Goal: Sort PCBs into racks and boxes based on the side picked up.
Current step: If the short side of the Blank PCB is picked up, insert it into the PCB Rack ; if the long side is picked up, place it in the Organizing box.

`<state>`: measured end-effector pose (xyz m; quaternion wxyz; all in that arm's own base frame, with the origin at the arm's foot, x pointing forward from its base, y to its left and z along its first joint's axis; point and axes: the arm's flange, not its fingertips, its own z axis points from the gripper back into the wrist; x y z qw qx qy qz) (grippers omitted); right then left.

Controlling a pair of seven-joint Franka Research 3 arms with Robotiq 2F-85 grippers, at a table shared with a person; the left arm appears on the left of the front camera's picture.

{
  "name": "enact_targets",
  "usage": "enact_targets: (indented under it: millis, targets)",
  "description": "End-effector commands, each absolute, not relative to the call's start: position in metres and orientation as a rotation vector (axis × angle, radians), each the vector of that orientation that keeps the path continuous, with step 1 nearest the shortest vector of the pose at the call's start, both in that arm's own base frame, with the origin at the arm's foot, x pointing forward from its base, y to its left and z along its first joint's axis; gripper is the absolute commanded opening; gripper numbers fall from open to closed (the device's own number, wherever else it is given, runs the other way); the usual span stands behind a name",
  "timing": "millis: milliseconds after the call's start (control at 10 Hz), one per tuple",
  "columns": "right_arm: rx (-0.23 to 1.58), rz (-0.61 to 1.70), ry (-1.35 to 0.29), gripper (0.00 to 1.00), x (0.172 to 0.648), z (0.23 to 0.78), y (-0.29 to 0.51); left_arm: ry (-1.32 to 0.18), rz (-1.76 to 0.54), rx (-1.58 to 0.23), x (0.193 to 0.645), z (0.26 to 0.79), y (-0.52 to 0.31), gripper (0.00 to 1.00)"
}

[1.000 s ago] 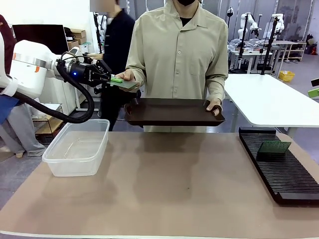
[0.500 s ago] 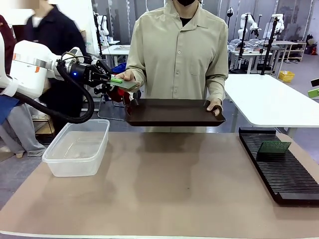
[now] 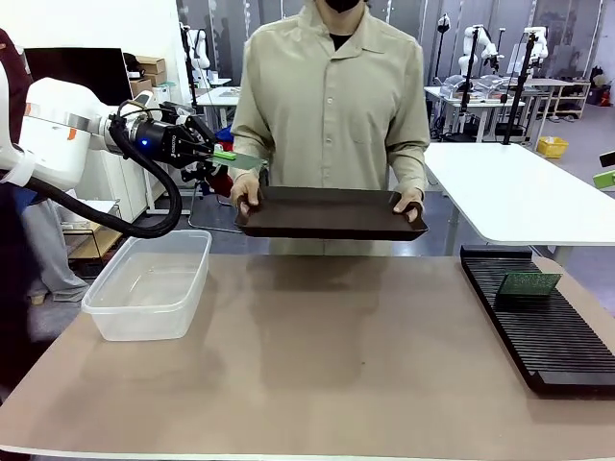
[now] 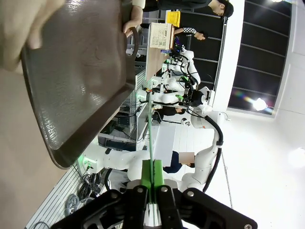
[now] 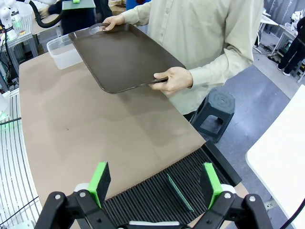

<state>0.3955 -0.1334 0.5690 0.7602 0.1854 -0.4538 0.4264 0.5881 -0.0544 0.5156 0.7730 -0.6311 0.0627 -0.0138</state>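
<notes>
My left gripper [image 3: 223, 154] is shut on one edge of a thin green PCB [image 3: 248, 161], held level in the air above and behind the clear box [image 3: 149, 283]. In the left wrist view the PCB [image 4: 150, 129] shows edge-on between the shut green pads of my left gripper [image 4: 152, 177]. My right gripper [image 5: 156, 183] hangs open over the black slotted rack [image 5: 143, 200], where a second PCB [image 5: 180, 193] stands in a slot. That rack [image 3: 553, 331] lies at the table's right edge with the PCB [image 3: 528, 283] upright in it.
A person at the far side holds a dark brown tray [image 3: 332, 213] level with both hands [image 3: 247, 187] above the table's far edge. The tray [image 4: 81, 71] lies close beside the held PCB. Bare brown tabletop [image 3: 336, 355] spreads between box and rack.
The person's hand has left the PCB and gone back to the tray's handle, so the tray is now in both hands. My left gripper has stayed put, holding the PCB alone.
</notes>
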Motion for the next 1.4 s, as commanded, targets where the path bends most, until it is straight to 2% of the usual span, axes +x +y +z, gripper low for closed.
enact_targets:
  millis: [0, 1000, 1300]
  targets:
    - [0.411, 0.930, -0.985, 1.00, 0.395, 0.569, -0.133, 0.139, -0.029, -1.368, 0.587, 0.515, -0.055, 0.00]
    - [0.411, 0.930, -0.985, 1.00, 0.395, 0.569, -0.133, 0.136, -0.030, -1.367, 0.588, 0.516, -0.054, 0.02]
    - [0.411, 0.930, -0.985, 1.00, 0.395, 0.569, -0.133, 0.116, -0.053, -1.122, 0.557, 0.551, -0.036, 0.02]
